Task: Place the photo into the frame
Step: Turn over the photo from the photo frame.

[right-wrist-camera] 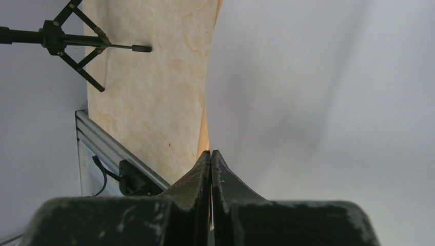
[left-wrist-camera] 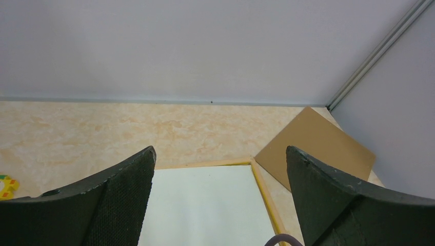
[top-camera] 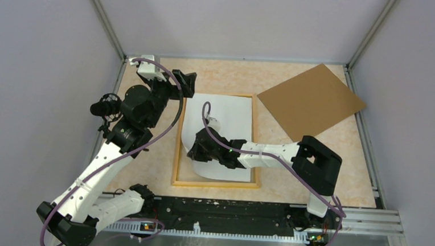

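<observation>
Smooth white paper photo [top-camera: 233, 115], yellow wooden frame [top-camera: 214, 184], matt brown board [top-camera: 311, 100].

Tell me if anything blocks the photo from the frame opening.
Nothing visible does. The photo, pinched by the shut right tool, lies partly curled over the frame's opening. The brown backing board sits outside the opening, by the frame's far right corner.

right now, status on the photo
Left gripper open, over frame far corner. Right gripper shut on photo, white back up, over frame. Backing board aside, far right.
</observation>
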### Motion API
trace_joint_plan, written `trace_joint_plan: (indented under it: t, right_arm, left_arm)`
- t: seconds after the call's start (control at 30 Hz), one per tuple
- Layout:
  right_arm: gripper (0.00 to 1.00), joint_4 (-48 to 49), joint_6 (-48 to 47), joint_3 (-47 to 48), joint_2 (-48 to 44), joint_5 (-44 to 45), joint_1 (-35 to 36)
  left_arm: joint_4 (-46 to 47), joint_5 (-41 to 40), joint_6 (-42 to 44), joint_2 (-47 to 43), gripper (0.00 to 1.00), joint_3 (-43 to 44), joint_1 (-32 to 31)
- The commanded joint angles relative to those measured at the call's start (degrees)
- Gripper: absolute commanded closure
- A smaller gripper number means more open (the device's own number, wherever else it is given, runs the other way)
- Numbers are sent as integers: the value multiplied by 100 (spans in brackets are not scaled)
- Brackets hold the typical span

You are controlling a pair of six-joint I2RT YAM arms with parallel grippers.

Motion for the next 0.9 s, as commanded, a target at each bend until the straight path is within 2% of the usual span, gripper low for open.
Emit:
trace_joint_plan:
  t: [0.0, 0.2, 0.53, 0.87]
  right_arm:
    - [100, 17, -310, 89, -63, 161, 27]
    - [100, -604, -753, 48, -269, 472, 19]
    - [100, -757, -886, 53, -192, 408, 19]
    - [100, -254, -1000, -52, -100, -241, 45]
  left_arm:
    - [258, -12, -46, -69, 1, 92, 25]
    - [258, 37, -83, -55, 1, 92, 27]
    - [258, 47, -98, -29, 1, 87, 27]
    - [258, 60, -102, -19, 1, 83, 34]
